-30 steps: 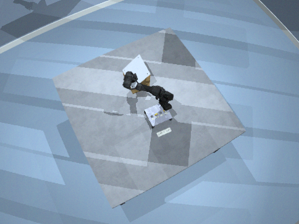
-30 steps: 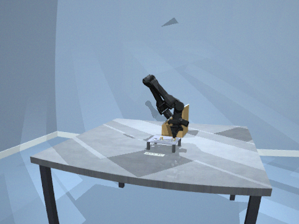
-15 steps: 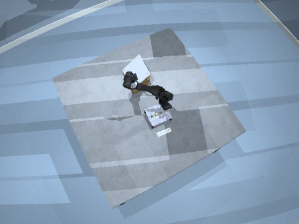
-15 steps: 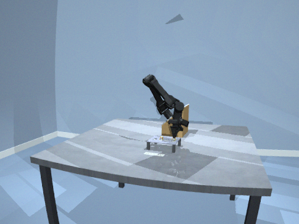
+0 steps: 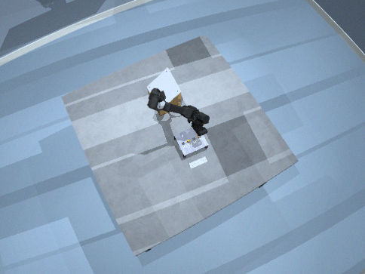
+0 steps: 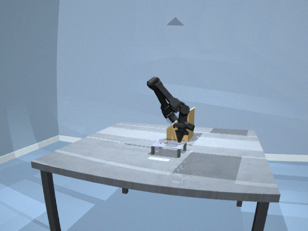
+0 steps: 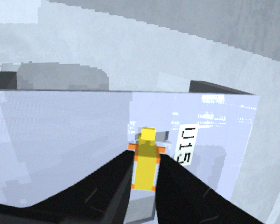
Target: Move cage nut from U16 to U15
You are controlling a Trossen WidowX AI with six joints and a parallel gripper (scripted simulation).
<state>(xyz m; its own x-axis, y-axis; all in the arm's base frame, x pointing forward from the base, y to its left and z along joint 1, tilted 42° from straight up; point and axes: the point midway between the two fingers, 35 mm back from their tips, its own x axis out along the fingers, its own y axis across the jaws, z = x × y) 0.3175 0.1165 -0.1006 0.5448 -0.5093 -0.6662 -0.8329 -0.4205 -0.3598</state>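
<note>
One cage nut (image 7: 145,167) between the claw's fingers.

claw (image 6: 180,141) tips too small to read from outside, table (image 5: 181,207) (image 6: 153,182) legs cut off below

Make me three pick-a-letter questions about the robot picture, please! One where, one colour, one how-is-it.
1. Where is the U15 label?
A) wall
B) rail
C) floor

2. What colour is most of the nut by the label?
A) yellow
B) green
C) pink

3. How is the gripper?
A) wide open
B) shut on nothing
C) shut on the nut

1 B: the label lies on the rail's top.
2 A: its long middle is yellow.
3 C: the nut sits between the fingers.
</note>
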